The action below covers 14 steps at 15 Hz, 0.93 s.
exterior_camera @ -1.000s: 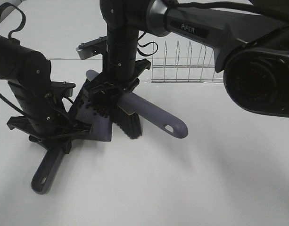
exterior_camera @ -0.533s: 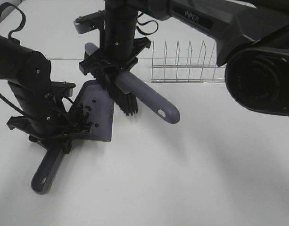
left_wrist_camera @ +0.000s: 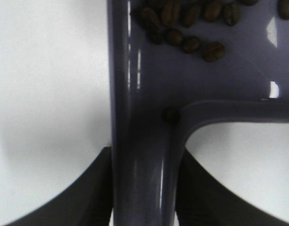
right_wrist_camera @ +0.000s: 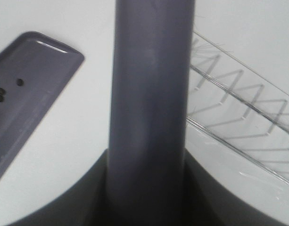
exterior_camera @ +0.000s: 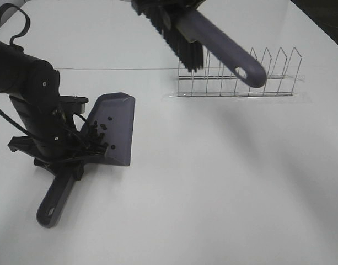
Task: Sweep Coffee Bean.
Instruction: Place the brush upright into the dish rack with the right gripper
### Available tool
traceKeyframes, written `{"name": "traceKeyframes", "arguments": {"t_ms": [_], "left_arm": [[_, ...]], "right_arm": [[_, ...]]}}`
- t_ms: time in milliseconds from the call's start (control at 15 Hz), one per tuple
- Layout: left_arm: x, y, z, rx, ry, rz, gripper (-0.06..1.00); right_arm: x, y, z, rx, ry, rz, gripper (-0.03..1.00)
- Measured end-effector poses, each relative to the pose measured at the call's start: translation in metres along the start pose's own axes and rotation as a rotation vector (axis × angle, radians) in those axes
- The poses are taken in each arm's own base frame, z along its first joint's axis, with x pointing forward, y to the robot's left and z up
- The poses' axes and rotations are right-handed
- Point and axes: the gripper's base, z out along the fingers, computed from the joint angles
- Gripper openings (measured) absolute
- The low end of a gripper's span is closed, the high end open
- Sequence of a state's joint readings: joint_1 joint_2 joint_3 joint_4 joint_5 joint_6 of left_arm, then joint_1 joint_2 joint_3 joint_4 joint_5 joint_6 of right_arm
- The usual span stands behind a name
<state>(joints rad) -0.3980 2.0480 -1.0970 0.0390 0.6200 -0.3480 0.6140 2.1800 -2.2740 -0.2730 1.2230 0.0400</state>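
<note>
The grey-purple dustpan (exterior_camera: 118, 124) rests on the white table, mouth toward the back right. Several coffee beans (exterior_camera: 100, 131) lie inside it, and they also show in the left wrist view (left_wrist_camera: 191, 23). My left gripper (left_wrist_camera: 142, 188) is shut on the dustpan handle (left_wrist_camera: 142, 155), which ends in a hanging hole (exterior_camera: 50, 207). My right gripper (right_wrist_camera: 149, 197) is shut on the brush handle (right_wrist_camera: 151, 94). It holds the brush (exterior_camera: 221, 47) high over the back of the table, black bristles (exterior_camera: 180, 41) pointing down, well clear of the pan. The right gripper itself is cut off at the top edge of the exterior view.
A wire dish rack (exterior_camera: 240, 83) stands at the back right, just beneath the raised brush, and also shows in the right wrist view (right_wrist_camera: 243, 108). The left arm's black body (exterior_camera: 31, 94) and its cable (exterior_camera: 14, 25) fill the left side.
The right arm has lifted the brush up off the dustpan and carried it to the back right. The beans now lie uncovered in the pan. The left arm and dustpan have not moved.
</note>
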Motion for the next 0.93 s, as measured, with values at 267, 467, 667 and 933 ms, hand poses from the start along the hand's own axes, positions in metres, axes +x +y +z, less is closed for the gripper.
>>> {"name": "traceKeyframes", "arguments": {"t_ms": [267,467,667,933], "left_arm": [[0.0,0.0,0.0,0.0,0.0,0.0,0.35],[0.0,0.0,0.0,0.0,0.0,0.0,0.35],[0.0,0.0,0.0,0.001,-0.002,0.0,0.35],[0.0,0.0,0.0,0.001,-0.003,0.0,0.35]], "right_arm": [[0.041,-0.063,-0.013,0.033,0.114,0.135,0.37],[0.097,-0.113,-0.027,0.038,0.227,0.314,0.37],[0.146,-0.137,-0.023,0.052,0.353,0.41,0.37],[0.158,-0.133,0.013,0.023,0.423,0.415,0.37]]}}
